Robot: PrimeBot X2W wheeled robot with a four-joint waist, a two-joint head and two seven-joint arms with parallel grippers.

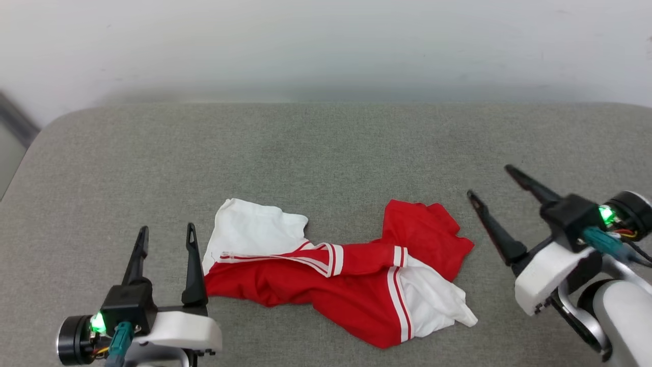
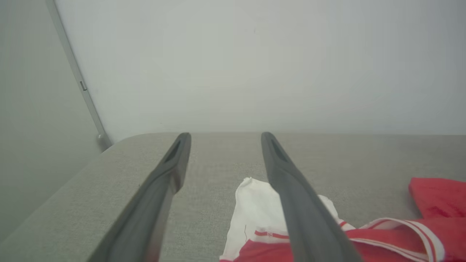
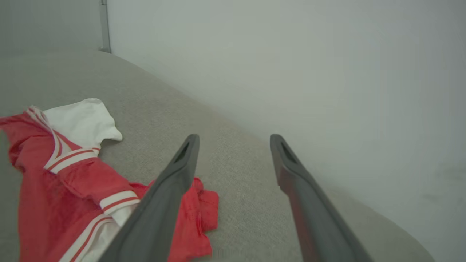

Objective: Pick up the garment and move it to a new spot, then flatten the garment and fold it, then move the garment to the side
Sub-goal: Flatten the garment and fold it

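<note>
The garment (image 1: 351,285) lies crumpled at about six o'clock on the grey cushion (image 1: 326,153). Flattening, folding and setting aside all seem left to do. The left gripper (image 1: 167,228) at its nine o'clock and the right gripper (image 1: 490,181) at its three o'clock both stand spread wide, holding nothing.

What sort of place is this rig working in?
Probably a lab or test cell set up for cloth handling, not a home: a grey fabric-covered tabletop with rounded corners, a bare white wall right behind it, and a crumpled red-and-white jersey lying on it.
</note>
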